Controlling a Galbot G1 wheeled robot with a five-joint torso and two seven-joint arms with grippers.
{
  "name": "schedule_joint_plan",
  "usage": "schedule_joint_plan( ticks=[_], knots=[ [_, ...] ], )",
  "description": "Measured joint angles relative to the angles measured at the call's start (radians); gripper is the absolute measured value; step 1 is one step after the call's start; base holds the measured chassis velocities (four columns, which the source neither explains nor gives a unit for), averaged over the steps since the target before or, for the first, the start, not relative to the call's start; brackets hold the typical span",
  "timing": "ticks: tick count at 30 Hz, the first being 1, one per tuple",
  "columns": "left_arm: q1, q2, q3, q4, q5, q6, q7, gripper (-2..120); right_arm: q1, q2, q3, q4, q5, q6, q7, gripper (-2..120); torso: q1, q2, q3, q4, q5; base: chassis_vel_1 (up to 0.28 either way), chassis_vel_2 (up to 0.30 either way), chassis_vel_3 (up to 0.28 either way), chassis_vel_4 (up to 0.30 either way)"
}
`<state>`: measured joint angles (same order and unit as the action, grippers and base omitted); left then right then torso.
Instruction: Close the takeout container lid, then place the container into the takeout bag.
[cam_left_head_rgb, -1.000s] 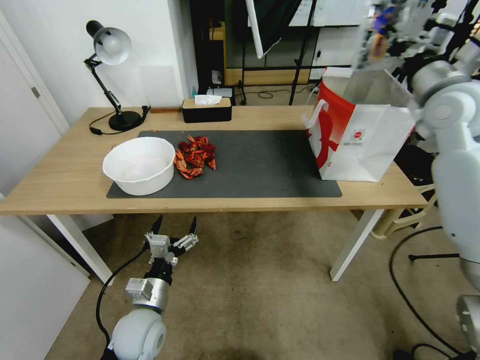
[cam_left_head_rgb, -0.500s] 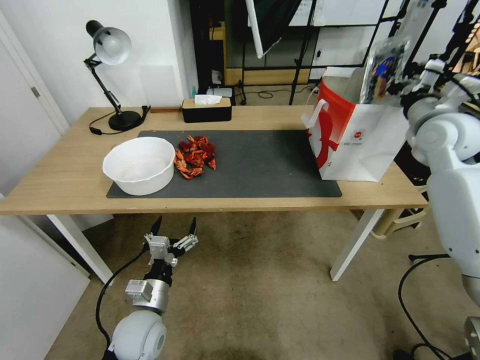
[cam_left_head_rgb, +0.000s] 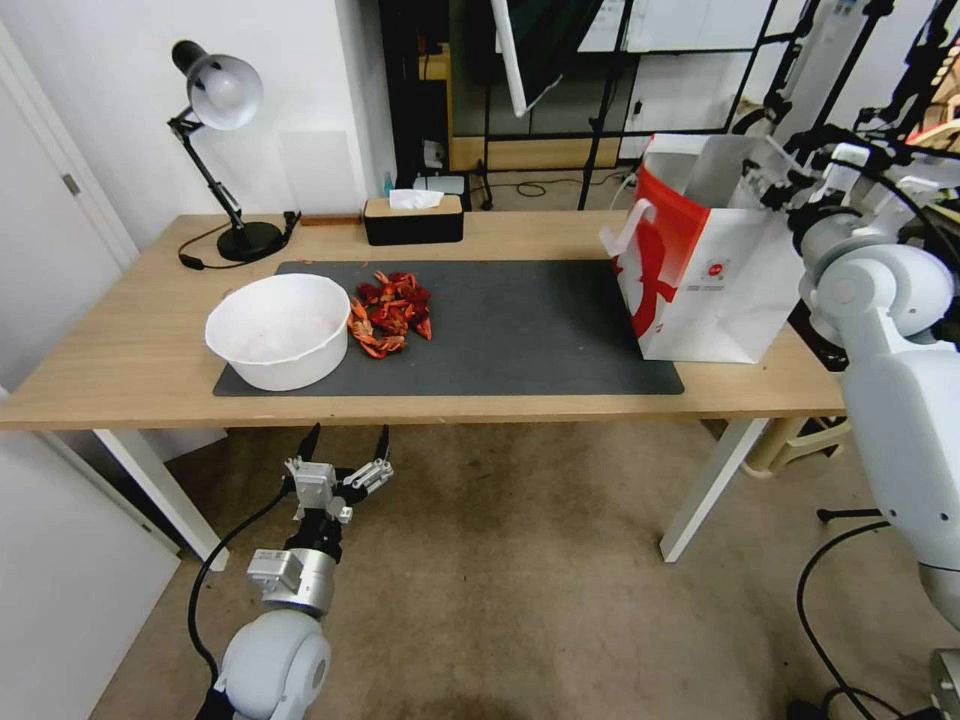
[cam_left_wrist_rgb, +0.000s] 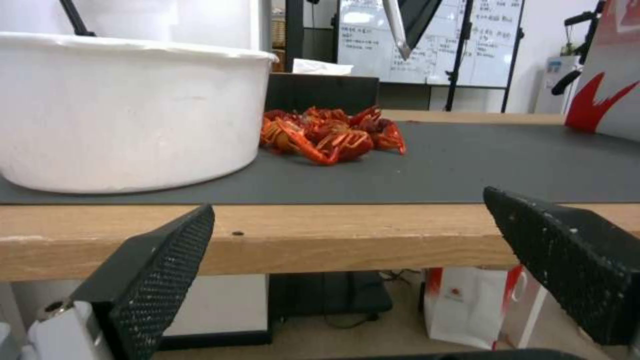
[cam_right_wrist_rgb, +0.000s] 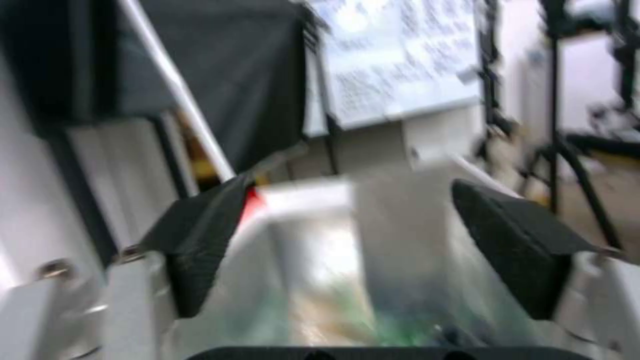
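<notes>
I hold the right gripper (cam_left_head_rgb: 775, 180) over the takeout bag (cam_left_head_rgb: 715, 290), jaws wide; thin paper bag, likely crumples easily.

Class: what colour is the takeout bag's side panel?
Red, on a white takeout bag; clearest in the head view.

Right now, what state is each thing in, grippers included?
takeout bag: upright on the table, mouth open.
right gripper: at the bag's mouth.
takeout container: blurred inside the takeout bag; lid unclear.
left gripper: open, empty, below the table edge.
white bowl: upright on the mat.
crayfish: piled beside the bowl.
</notes>
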<state>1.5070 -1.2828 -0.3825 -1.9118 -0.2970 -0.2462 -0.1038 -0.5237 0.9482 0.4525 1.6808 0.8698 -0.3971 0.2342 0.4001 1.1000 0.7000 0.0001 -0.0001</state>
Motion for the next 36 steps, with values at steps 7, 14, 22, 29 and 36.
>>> schedule_joint_plan(
  ticks=[7, 14, 22, 29, 36],
  knots=[
    [0.004, -0.005, -0.003, -0.007, 0.0, 0.0, 0.002, 100, -0.064, -0.028, -0.028, 0.169, 0.012, 0.056, -0.095, 100, 0.0, 0.0, 0.0, 0.0, -0.0001, 0.0, 0.0, 0.0, 0.0],
    [0.009, -0.01, -0.009, -0.007, -0.002, -0.01, 0.005, 100, -0.241, -0.054, -0.04, 0.339, -0.039, 0.079, -0.147, 100, 0.0, 0.0, 0.0, 0.0, 0.0001, 0.0, 0.0, 0.0, 0.0],
    [0.019, -0.016, -0.018, 0.005, -0.027, -0.054, 0.015, 100, -0.654, 0.023, -0.014, 0.445, -0.316, 0.208, -0.18, 100, 0.0, 0.0, 0.0, 0.0001, 0.0, 0.0, 0.0, 0.0, 0.0],
    [0.029, -0.017, -0.027, 0.022, -0.026, -0.073, 0.013, 100, -0.89, 0.142, 0.004, 0.428, -0.496, 0.387, -0.17, 100, 0.0, 0.0, 0.0, -0.0006, 0.0003, 0.0, 0.0, 0.0, 0.0],
    [0.046, -0.019, -0.029, 0.035, -0.022, -0.09, 0.02, 100, -1.006, 0.236, 0.006, 0.379, -0.588, 0.564, -0.131, 100, 0.0, 0.0, 0.0, -0.0001, -0.0002, 0.0, 0.0, 0.0, 0.0]
  ],
)
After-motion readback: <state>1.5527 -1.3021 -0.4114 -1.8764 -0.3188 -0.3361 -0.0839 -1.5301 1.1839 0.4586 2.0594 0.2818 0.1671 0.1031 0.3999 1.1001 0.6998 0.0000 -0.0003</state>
